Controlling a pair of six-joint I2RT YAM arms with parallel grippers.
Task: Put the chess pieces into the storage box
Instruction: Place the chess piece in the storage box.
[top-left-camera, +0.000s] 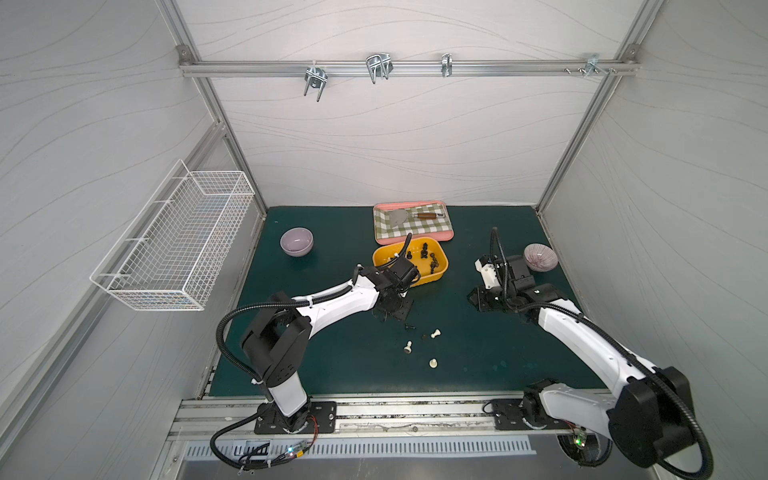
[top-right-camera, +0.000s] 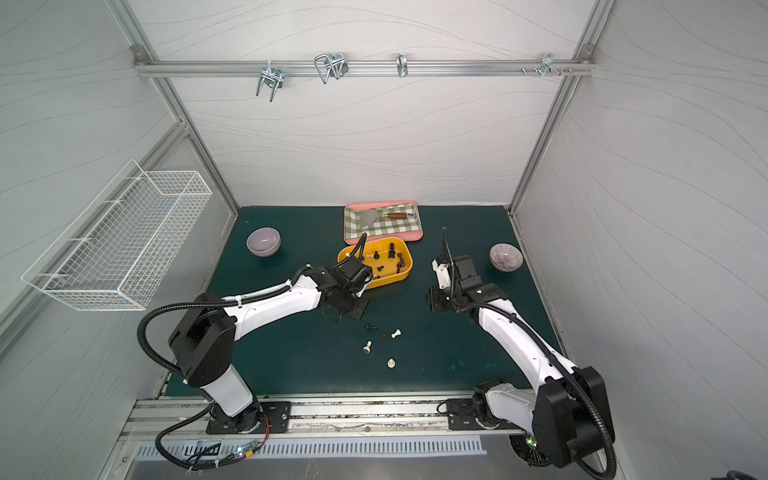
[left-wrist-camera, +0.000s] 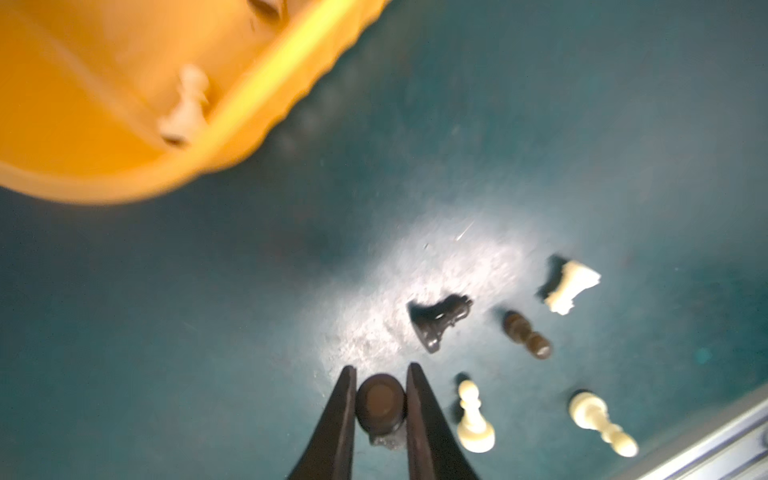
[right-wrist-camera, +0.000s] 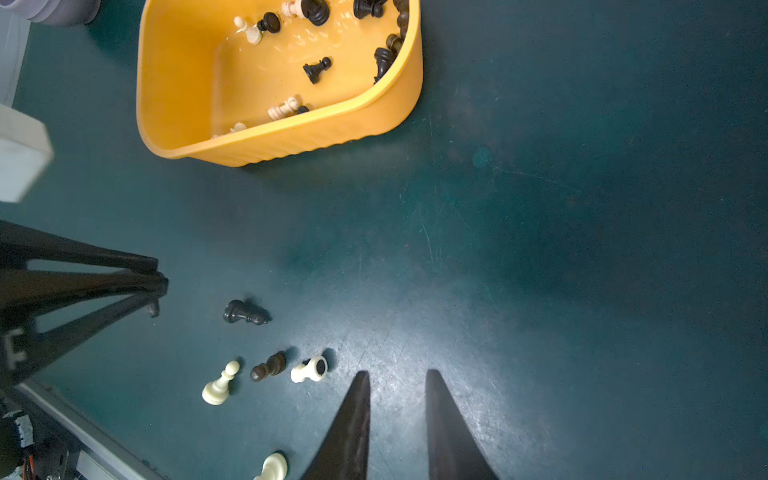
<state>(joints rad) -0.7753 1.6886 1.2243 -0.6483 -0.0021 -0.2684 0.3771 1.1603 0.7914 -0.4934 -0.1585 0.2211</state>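
our left gripper pinching a dark piece, storage box seemingly near, right gripper slightly parted, empty, bare mat around

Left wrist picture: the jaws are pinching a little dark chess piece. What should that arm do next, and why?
Probably carry it across the rim of the storage box, then let go. The dark chess piece sits clamped between the left jaws, not yet over the box. The yellow box lies just ahead, with a white pawn already inside.
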